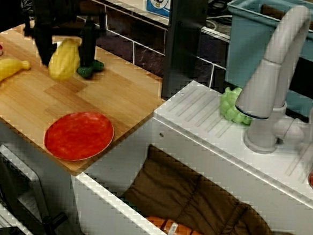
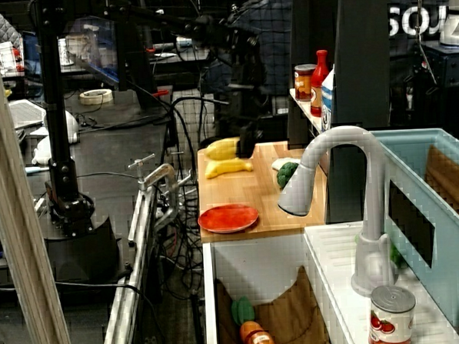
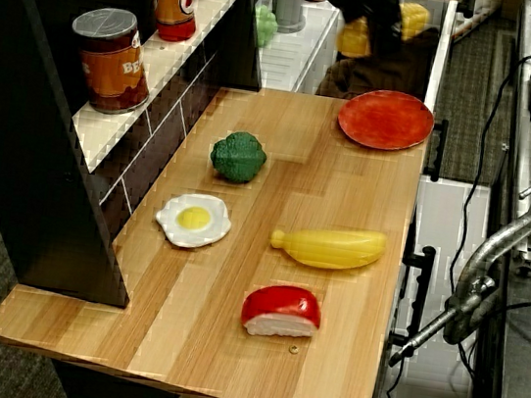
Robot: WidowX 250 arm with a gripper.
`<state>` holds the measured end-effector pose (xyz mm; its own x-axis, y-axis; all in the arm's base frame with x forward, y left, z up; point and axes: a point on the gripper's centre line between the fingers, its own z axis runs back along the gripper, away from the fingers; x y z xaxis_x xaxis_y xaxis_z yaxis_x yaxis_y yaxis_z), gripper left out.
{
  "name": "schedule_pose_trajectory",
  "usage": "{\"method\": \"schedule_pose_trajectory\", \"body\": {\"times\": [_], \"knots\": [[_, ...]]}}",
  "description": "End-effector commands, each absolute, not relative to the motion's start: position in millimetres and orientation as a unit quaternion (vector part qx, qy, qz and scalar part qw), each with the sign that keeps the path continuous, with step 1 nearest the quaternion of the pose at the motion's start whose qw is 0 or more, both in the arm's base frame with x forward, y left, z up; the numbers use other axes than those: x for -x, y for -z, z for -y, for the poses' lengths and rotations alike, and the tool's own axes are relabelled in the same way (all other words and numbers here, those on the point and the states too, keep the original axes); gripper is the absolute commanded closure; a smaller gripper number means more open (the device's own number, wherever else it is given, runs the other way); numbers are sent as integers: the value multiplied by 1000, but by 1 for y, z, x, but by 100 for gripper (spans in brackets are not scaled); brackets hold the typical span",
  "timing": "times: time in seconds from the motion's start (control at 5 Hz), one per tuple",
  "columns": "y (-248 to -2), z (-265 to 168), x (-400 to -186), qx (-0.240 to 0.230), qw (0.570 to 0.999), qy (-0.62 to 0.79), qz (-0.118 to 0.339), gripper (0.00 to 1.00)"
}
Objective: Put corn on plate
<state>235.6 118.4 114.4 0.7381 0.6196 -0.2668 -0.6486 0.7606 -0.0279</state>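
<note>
The corn [image 1: 63, 61] is a stubby yellow cob that hangs between the two black fingers of my gripper [image 1: 65, 62], lifted off the wooden counter at its back left. The gripper is shut on the corn. The red plate [image 1: 79, 135] lies flat and bare at the counter's front edge, near the sink, well forward of the gripper. In the end view the corn [image 3: 353, 39] shows partly behind the dark gripper [image 3: 379, 27], beyond the plate [image 3: 385, 119]. In the side view the corn [image 2: 222, 148] is behind the plate [image 2: 229, 217].
A green broccoli [image 1: 91, 68] lies just right of the gripper. A smooth banana [image 1: 4, 72] lies to the left. A fried egg [image 3: 193, 219] and a red-and-white piece [image 3: 280, 311] lie farther along. The sink [image 1: 209, 137], faucet [image 1: 272, 77] and a dark post [image 1: 184, 39] stand to the right.
</note>
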Motion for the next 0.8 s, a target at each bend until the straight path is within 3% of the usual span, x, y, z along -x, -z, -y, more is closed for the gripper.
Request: {"method": "schedule_pose_trajectory", "body": {"times": [0.0,0.4,0.6], "knots": [[-66,-87,-178,41,927,-350,-130,100],[-45,-91,-178,22,922,-364,-132,100],[-35,-90,-198,0,910,-388,-146,100]]}}
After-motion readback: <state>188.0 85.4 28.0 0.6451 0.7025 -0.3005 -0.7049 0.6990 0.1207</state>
